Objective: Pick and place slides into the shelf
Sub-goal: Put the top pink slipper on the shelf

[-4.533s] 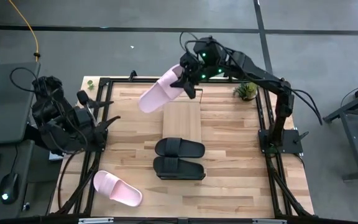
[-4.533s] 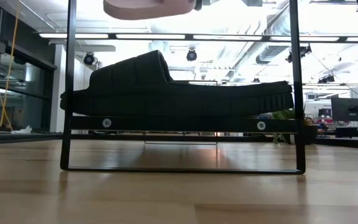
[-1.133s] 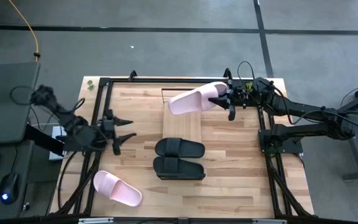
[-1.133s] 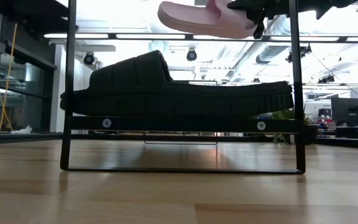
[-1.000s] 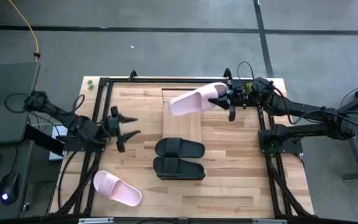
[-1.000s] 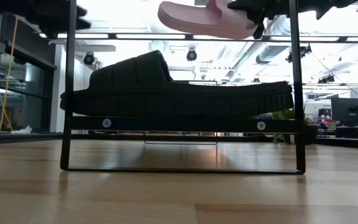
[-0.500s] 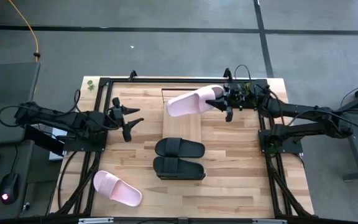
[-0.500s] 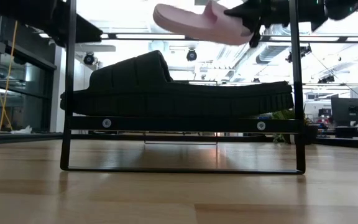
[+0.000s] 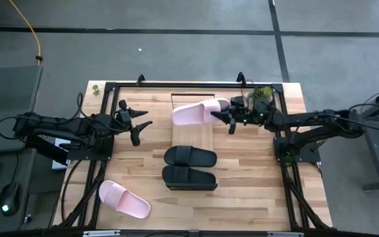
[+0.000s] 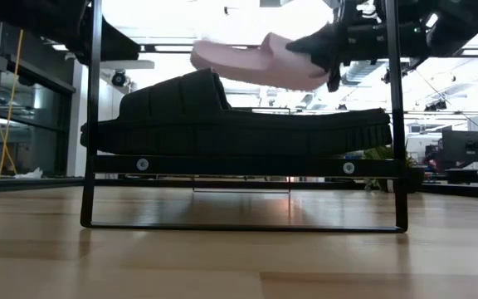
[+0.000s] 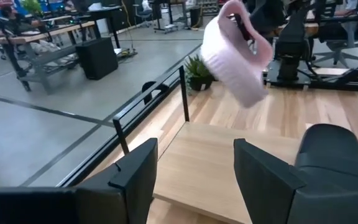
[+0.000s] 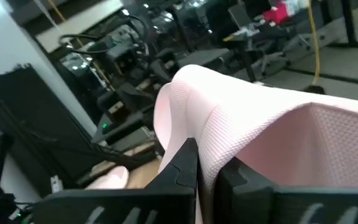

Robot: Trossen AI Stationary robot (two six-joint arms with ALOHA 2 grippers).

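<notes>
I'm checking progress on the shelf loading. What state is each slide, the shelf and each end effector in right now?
Held pink slide: lifted over the shelf's far end, in the right end effector, shut on its strap.
Other pink slide: on the table, near corner.
Two black slides: side by side on the shelf.
Left end effector: open, empty, beside the shelf.

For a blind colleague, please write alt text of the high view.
The right gripper holds a pink slide over the far end of the shelf. Two black slides lie on its near end; another pink slide lies on the table.
</notes>
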